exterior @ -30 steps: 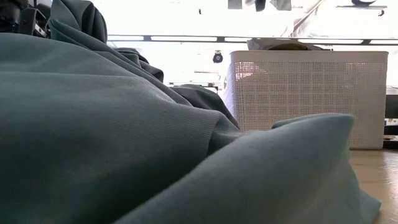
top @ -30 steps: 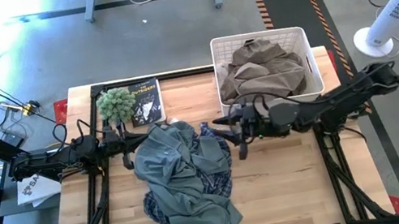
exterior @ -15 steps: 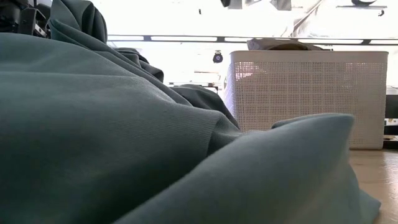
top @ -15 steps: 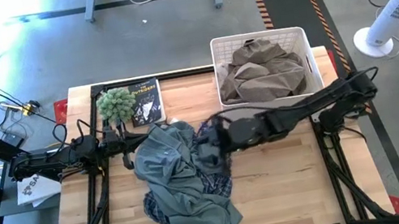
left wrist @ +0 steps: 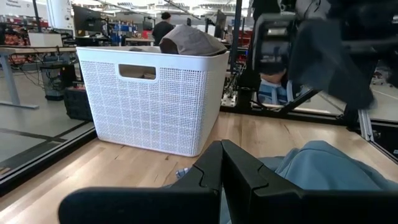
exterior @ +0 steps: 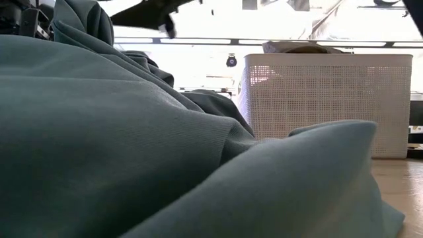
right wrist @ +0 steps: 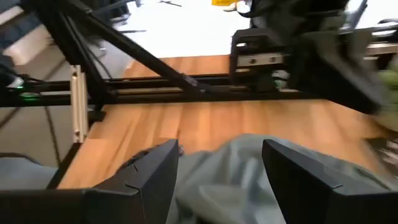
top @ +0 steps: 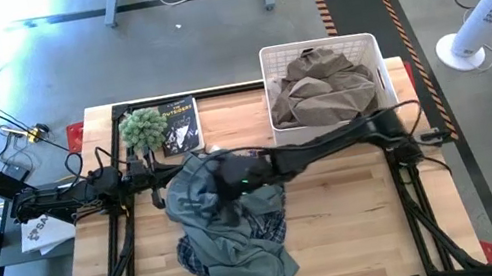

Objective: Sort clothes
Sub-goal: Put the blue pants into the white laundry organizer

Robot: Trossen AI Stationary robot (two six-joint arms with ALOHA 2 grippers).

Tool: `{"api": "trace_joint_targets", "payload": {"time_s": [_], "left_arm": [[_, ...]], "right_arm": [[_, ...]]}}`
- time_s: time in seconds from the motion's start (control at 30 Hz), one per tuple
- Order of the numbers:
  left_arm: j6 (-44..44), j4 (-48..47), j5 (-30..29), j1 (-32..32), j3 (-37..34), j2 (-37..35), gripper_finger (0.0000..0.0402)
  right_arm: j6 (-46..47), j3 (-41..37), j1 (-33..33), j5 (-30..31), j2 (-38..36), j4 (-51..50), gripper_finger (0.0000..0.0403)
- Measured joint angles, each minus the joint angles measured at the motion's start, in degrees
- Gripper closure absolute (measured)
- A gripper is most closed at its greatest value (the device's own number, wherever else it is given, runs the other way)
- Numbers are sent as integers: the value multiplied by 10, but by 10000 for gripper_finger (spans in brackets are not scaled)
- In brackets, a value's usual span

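At the table's left edge, the left arm lies low with its left gripper at the far-left end of the crumpled grey-blue fabric garment. In the left wrist view its two dark fingers are pressed together, tips meeting, with nothing between them; a fold of the grey-blue cloth lies just beyond and to one side of them, and whether it touches them cannot be told.

The grey-blue garment is heaped on the pale wooden table, left of centre, running from the middle towards the near edge. The navy-and-white plaid shirt pokes out from under its right side.

The right arm reaches across from the table's right side, and the right gripper hangs over the upper part of the grey-blue heap. In the right wrist view its dark fingers are spread wide with only air between them; the grey-blue cloth lies below the gap, and contact cannot be made out.

Farther right, at the table's far edge, stands the white perforated plastic basket, with the tan-khaki garment piled inside it, well apart from both grippers.
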Motion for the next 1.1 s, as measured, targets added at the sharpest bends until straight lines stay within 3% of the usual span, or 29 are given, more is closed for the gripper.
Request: {"api": "trace_joint_targets", "payload": {"time_s": [0.13, 0.47, 0.57, 0.7, 0.87, 1.1], "left_arm": [[0, 0, 0, 0, 0, 0, 400], [0, 0, 0, 0, 0, 0, 400], [0, 0, 0, 0, 0, 0, 400], [0, 0, 0, 0, 0, 0, 400], [0, 0, 0, 0, 0, 0, 400], [0, 0, 0, 0, 0, 0, 400]], "right_arm": [[0, 99, -11, -46, 83, -57, 173], [-9, 317, -34, -29, 275, -345, 174], [8, 347, -56, -58, 299, -393, 186], [-5, 344, -80, -63, 301, -401, 248], [-33, 342, -94, -29, 308, -437, 380], [-35, 343, -79, -11, 274, -458, 398]]}}
